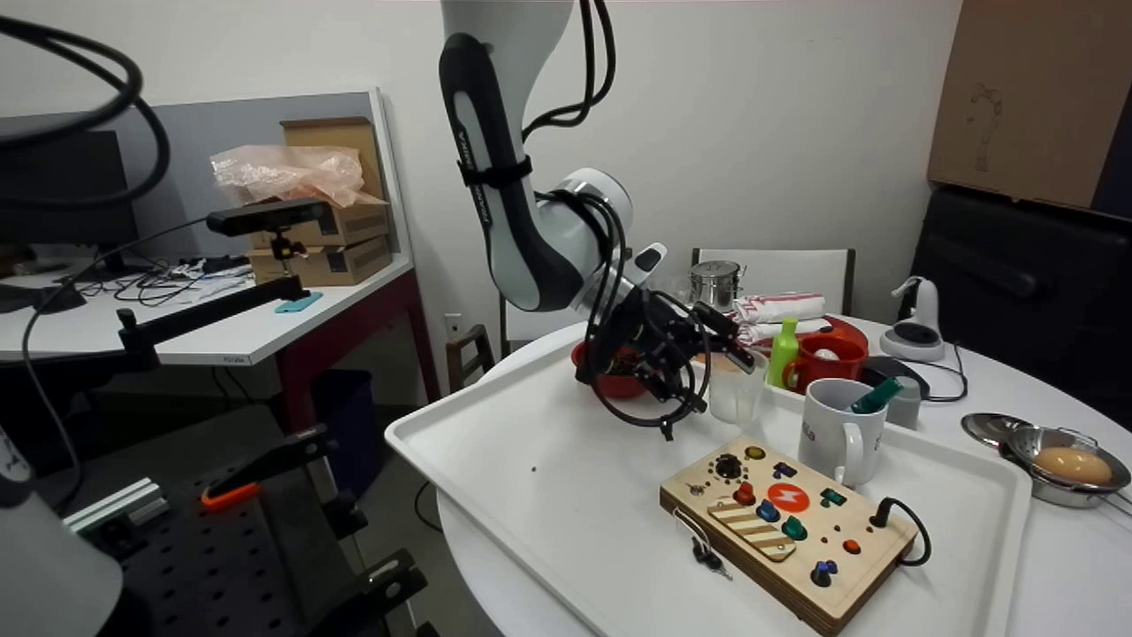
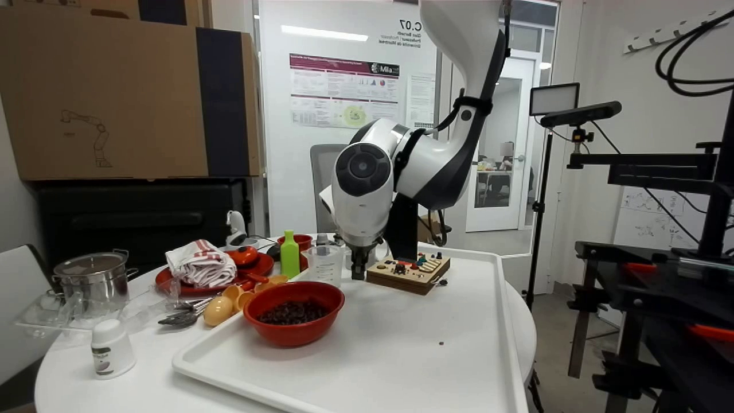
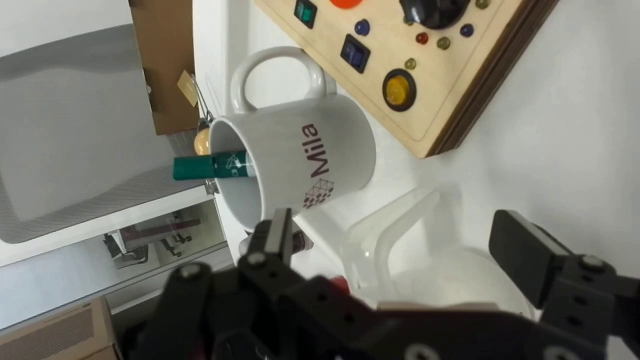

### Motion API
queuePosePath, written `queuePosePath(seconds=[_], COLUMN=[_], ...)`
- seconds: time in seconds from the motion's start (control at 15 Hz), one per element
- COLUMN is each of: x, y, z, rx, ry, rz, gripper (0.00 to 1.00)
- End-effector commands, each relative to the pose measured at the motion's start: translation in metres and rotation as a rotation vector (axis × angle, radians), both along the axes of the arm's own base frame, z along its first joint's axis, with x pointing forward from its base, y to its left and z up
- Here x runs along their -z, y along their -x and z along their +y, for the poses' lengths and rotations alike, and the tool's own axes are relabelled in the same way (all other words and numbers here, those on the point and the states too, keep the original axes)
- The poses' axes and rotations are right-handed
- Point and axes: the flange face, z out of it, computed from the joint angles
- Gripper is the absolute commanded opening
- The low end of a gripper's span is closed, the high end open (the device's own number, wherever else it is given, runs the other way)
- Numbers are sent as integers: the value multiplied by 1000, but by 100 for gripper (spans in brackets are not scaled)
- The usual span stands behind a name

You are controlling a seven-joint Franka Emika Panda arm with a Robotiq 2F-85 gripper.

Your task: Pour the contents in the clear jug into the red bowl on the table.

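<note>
- Low in the wrist view, the gripper (image 3: 392, 227) had its jaws spread wide, the clear jug (image 3: 452, 275) showing between them.
- That jug stood upright just left of centre in an exterior view.
- The red bowl (image 2: 295, 335), lower left there, held the dark contents (image 2: 293, 312).
- The white mug (image 3: 320, 145), upper centre of the wrist view, held a green marker (image 3: 210, 166).
- Far right in an exterior view, a metal bowl (image 1: 1061, 497) held an egg-like thing (image 1: 1072, 464).
</note>
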Motion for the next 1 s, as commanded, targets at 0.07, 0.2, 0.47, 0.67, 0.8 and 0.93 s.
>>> queuePosePath(seconds=[0.07, 0.2, 0.47, 0.67, 0.8, 0.93], x=[-24, -38, -64, -76, -83, -91], y=[2, 4, 9, 17, 23, 27], z=[-2, 0, 0, -3, -4, 1], rx=[-52, -115, -207, -240, -262, -295], ry=[-77, -149, -294, -329, -359, -427], rz=[34, 52, 87, 97, 98, 81], gripper=[100, 100, 100, 100, 100, 100])
